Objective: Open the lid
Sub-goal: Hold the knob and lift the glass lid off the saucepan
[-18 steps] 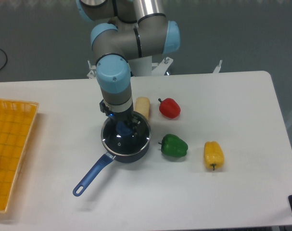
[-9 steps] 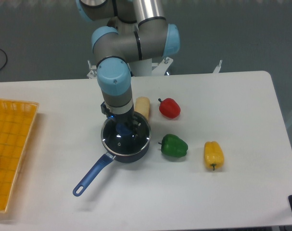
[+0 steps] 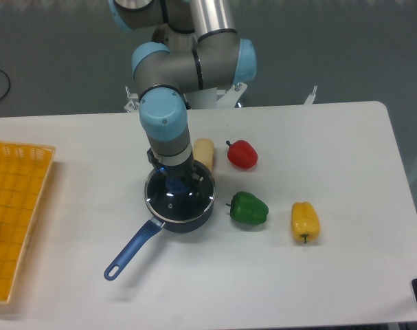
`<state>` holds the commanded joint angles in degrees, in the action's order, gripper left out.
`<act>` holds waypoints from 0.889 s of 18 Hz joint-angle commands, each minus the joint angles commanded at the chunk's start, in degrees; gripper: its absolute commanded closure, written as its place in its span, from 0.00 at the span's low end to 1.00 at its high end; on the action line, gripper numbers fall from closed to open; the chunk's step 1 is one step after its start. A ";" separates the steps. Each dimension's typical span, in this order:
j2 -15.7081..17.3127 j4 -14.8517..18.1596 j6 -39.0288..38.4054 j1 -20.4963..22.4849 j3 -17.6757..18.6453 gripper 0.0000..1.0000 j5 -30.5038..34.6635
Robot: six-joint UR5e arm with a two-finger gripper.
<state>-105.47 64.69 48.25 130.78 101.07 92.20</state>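
Glass lid point(image 3: 178, 197) seated flat on dark blue saucepan point(image 3: 183, 214), left of centre on white counter point(image 3: 332, 151); rim flush all round, no gap noted. Pincer point(image 3: 178, 183) down at blue knob point(image 3: 176, 184) in middle of lid. Compared with a second ago: wrist housing shifted slightly right and a little lower; lid, pan and long handle point(image 3: 129, 251) unmoved. Taken to mean a small correction over the knob; lid not yet raised, task judged barely begun.

Grip state: open. Fingers partly under wrist and only faintly distinct against dark pan interior and reflections in the glass; contact with knob not confirmed, only proximity.

Also obscured: pan contents, if any, behind glare. Pale cylindrical item point(image 3: 204, 152) partly masked by arm. Yellow tray point(image 3: 16, 213) cut off at left edge, with an orange object at its margin unidentifiable. Red pepper point(image 3: 242, 155), green pepper point(image 3: 249, 208) and yellow pepper point(image 3: 305, 221) fully visible, well apart from pan's right side.
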 joint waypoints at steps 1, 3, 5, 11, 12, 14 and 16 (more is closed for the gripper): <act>0.00 0.00 0.00 0.09 0.00 0.00 -0.09; 0.09 0.00 0.00 0.00 0.09 0.00 -0.09; 0.00 0.00 0.00 0.00 0.09 0.04 -0.09; -0.09 0.00 0.00 -0.35 0.44 0.07 0.09; -0.18 0.00 0.00 -0.35 0.35 0.08 0.09; -0.18 0.00 0.00 -0.35 0.35 0.11 0.09; -0.44 0.00 0.00 -0.35 0.35 0.12 0.09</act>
<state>-105.91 64.69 48.25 130.43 101.43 92.29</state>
